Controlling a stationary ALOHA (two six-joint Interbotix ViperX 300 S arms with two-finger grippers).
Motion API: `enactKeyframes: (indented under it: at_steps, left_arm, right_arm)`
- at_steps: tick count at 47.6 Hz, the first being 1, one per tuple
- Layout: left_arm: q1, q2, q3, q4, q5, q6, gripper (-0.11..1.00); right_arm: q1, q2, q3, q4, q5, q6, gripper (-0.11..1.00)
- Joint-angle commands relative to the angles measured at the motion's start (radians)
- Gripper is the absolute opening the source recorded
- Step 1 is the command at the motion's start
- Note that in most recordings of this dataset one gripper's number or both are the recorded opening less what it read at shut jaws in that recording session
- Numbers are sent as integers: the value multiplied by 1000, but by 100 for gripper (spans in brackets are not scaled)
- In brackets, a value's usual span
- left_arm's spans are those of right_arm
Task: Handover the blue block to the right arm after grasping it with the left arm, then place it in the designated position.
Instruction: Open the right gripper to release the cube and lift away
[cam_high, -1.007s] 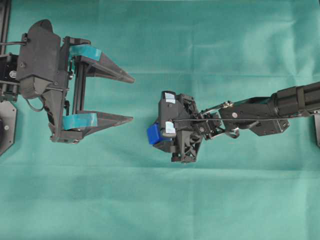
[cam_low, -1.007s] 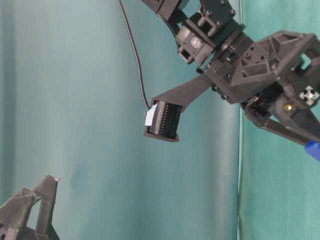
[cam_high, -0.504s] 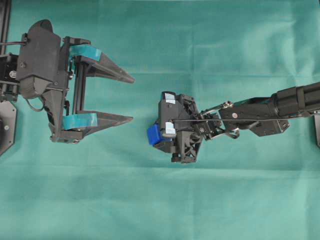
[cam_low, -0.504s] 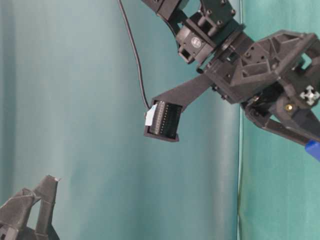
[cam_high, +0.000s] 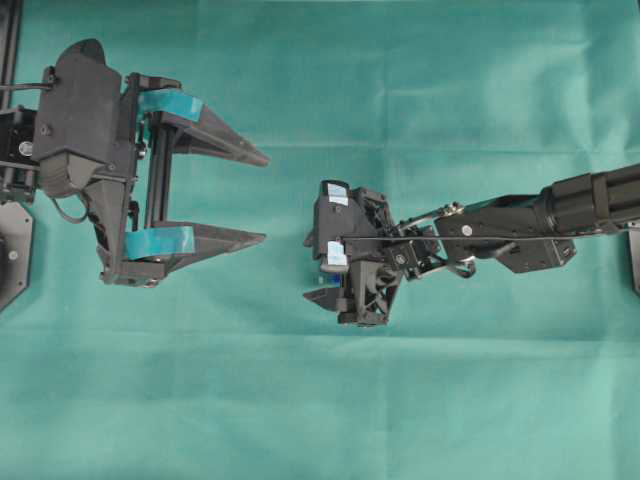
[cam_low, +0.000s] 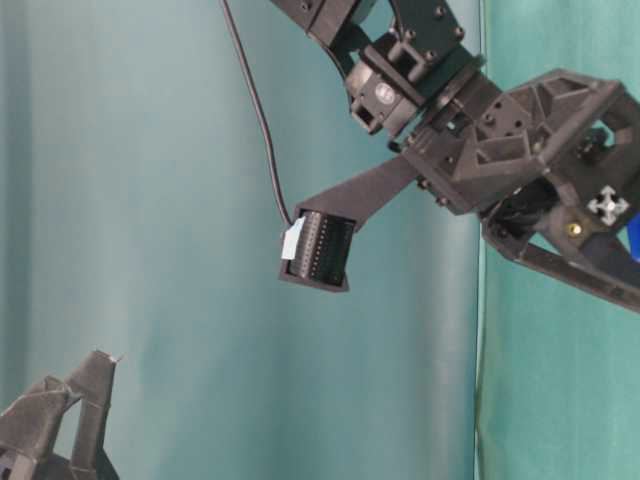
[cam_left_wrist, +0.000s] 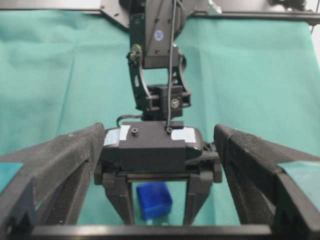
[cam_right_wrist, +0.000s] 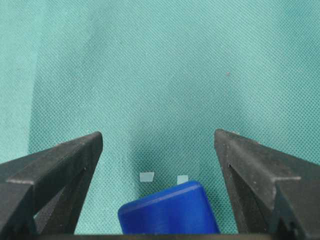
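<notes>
The right gripper (cam_right_wrist: 159, 145) has its plain black fingers (cam_right_wrist: 60, 162) spread wide apart. It holds nothing. The blue block (cam_right_wrist: 170, 210) sits low between them, touching neither finger. Two small white marks (cam_right_wrist: 147, 176) peek out at the block's 12 o'clock edge, so the block seems to rest on the designated position, though the other marks are hidden.

The left gripper (cam_high: 255, 198) with teal bands is wide open too and empty. It waits well apart, at 9 o'clock from the right gripper in the overhead view.

The handover looks done and the block looks put down. Pulling the right arm (cam_high: 560, 210) away seems to be all that is left.

The block is bright blue, smooth and a bit shiny, with rounded corners. It is much narrower than the gap between the fingers.
</notes>
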Motion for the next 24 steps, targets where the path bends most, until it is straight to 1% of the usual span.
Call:
enactKeyframes:
  at_steps: [1,14,24]
  left_arm:
    - [2,-8,-26,0,-6,2,100]
    - [2,-9,-25,0,-6,0,100]
    - [2,-9,-25,0,-6,2,100]
  right_arm:
    - [0,-17,-23,3,-3,0,91]
    - [0,-52,-23,3,6,-2,91]
    - [2,-138,-23,0,91,-3,91]
